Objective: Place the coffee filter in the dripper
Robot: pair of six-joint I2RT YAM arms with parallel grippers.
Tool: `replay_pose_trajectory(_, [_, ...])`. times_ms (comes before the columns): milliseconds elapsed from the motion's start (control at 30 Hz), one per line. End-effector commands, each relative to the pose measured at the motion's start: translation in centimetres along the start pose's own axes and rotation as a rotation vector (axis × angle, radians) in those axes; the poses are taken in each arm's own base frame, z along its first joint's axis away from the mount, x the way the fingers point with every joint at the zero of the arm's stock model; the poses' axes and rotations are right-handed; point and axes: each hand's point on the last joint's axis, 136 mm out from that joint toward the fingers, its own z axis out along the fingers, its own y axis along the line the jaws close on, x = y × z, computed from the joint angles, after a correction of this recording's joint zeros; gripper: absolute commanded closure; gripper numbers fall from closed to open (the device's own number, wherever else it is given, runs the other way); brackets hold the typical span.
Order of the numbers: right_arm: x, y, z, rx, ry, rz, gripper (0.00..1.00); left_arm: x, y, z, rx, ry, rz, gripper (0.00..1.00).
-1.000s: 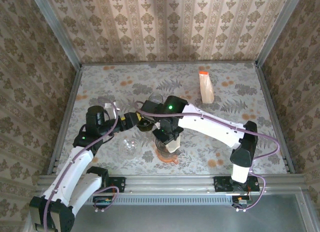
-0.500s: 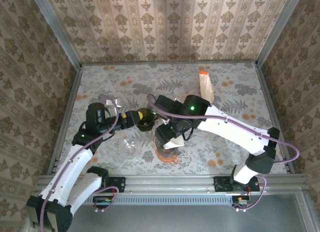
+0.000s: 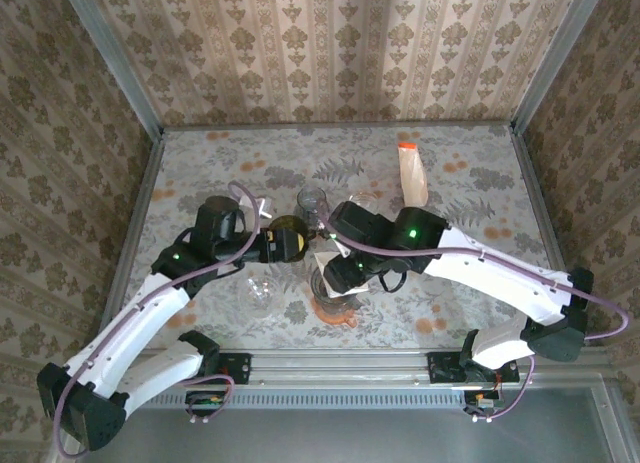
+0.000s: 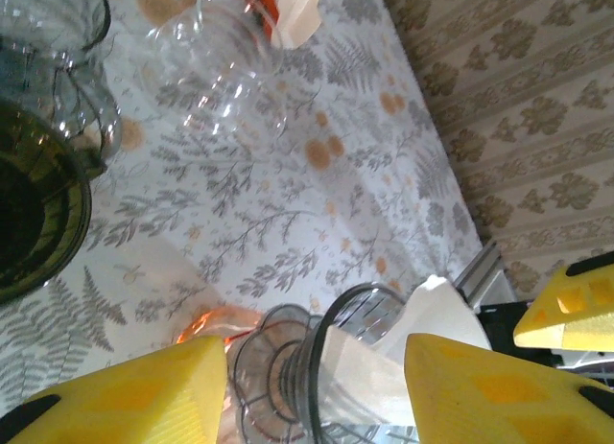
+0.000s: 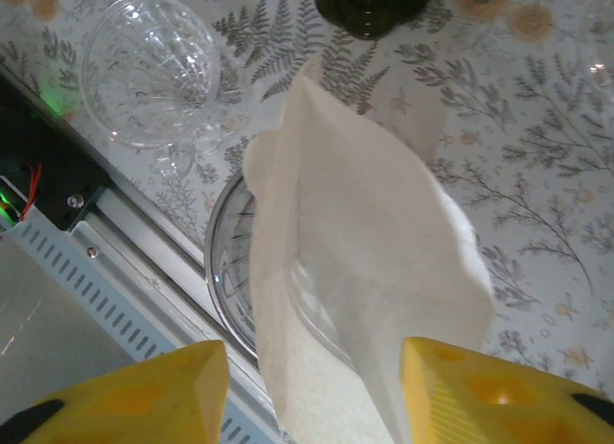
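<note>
Filter place: The paper filter (image 5: 355, 243) sits in the mouth of the glass dripper (image 5: 223, 271). Its lower part is inside the glass and much of the paper stands above the rim.
Filter direction: In the right wrist view its long axis runs from a corner near the green bowl (image 5: 374, 3) down to the gap between the fingers. It leans across the rim, so it seems not fully seated.
Right gripper (image 5: 312, 367): It is over the filter with jaws about half apart. One finger is clear of the paper and the other is right at its edge, so it seems to pinch nothing.
Left gripper (image 4: 317, 353): It is beside the dripper, jaws about half apart, holding nothing.
Risk one: The paper may catch on the near finger when the arm lifts, and be pulled out.
Risk two: The leaning filter may tip over the rim, because it is light and only partly down.
Risk three: A push to settle it could knock the dripper or the clear glass (image 5: 153, 70) just beside.
</note>
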Motion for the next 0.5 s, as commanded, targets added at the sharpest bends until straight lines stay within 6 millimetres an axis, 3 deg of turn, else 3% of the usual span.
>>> replay_pose_trajectory(0, [0.3, 1.1, 1.0, -0.056, 0.011, -0.027, 0.52, 0.3, -0.2, 0.0, -0.024, 0.023, 0.018, 0.46])
replay_pose_trajectory(167, [0.5, 2.5, 1.5, -0.103, 0.022, -0.045, 0.62, 0.8, -1.2, 0.5, -0.007, 0.055, 0.035, 0.43])
replay_pose_trajectory(467, [1.2, 2.9, 2.9, -0.1, 0.063, -0.067, 0.8, 2.6, -1.4, 1.2, -0.008, 0.144, 0.032, 0.5])
